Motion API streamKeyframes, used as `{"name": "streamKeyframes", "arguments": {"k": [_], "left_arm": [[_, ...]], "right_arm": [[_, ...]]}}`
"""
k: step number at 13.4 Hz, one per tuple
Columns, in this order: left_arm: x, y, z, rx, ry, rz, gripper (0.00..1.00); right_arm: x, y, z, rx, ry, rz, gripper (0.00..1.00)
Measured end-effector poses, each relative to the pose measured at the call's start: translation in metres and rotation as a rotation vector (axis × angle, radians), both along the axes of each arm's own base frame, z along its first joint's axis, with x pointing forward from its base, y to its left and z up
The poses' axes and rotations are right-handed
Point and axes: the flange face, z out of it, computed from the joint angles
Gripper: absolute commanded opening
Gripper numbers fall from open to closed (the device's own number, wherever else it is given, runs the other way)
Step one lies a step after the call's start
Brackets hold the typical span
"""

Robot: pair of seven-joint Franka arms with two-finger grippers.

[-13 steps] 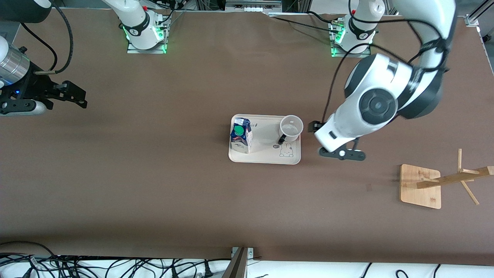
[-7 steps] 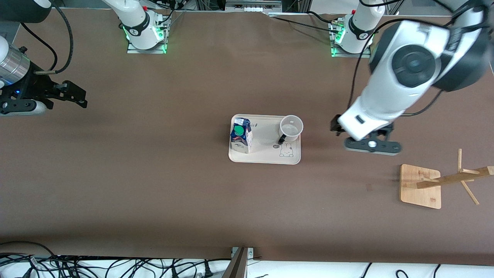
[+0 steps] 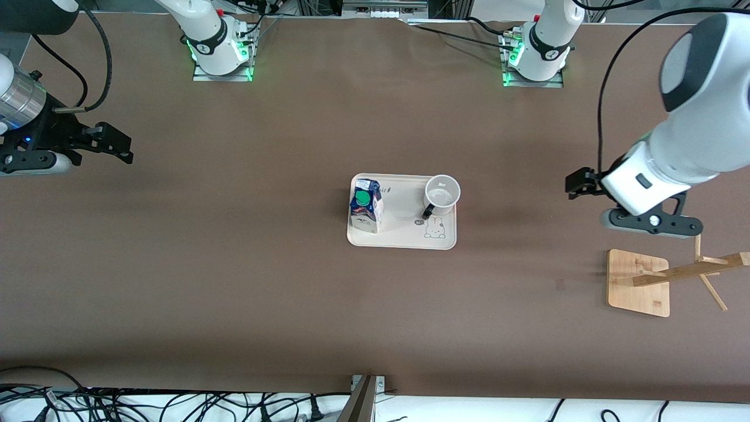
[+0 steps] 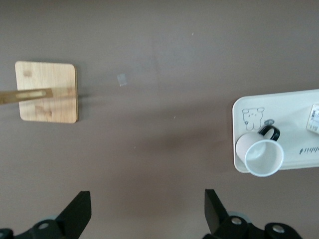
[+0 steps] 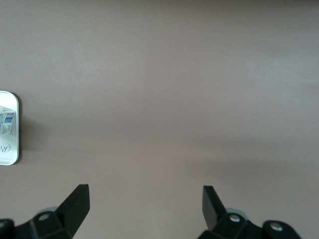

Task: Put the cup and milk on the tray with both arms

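The cream tray lies in the middle of the table. The milk stands upright on the tray's end toward the right arm. The cup stands upright on the tray's corner toward the left arm, farther from the front camera, with its black handle over the tray. My left gripper is open and empty, up over bare table between the tray and the wooden stand, well apart from the cup. My right gripper waits open and empty over the right arm's end of the table.
A wooden stand with a square base and slanted pegs sits toward the left arm's end, nearer to the front camera than the left hand. Cables run along the table's front edge. The two arm bases stand along the edge farthest from the front camera.
The left arm has swung away from beside the cup toward its own end of the table and risen, gripper still open. The right arm, cup, milk and tray have not moved.
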Motion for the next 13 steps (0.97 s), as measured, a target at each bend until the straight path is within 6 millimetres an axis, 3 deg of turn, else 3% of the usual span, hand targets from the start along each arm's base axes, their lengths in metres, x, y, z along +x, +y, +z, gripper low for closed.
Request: {"name": "streamKeyframes", "arguments": {"k": [3,6,8,11,13], "left_arm": [[-0.005,0.005,0.001,-0.014,0.037,-0.007,1.00],[-0.018,0.024,0.020,-0.009,-0.018,0.000,1.00],[-0.043,0.032,0.029,0.009,-0.087,0.002,1.00],[-0.086,0.062,0.026,0.031,-0.135,0.024,1.00],[-0.101,0.072,0.024,0.022,-0.145,0.020,1.00]], "right_arm": [[0.000,0.000,0.000,0.000,0.001,0.000,1.00],[-0.002,0.000,-0.001,-0.001,0.016,0.000,1.00],[-0.002,0.000,-0.002,-0.001,0.020,0.000,1.00],[-0.002,0.000,-0.001,-0.002,0.020,0.001,1.00],[-0.002,0.000,-0.001,-0.002,0.020,0.001,1.00]]}}
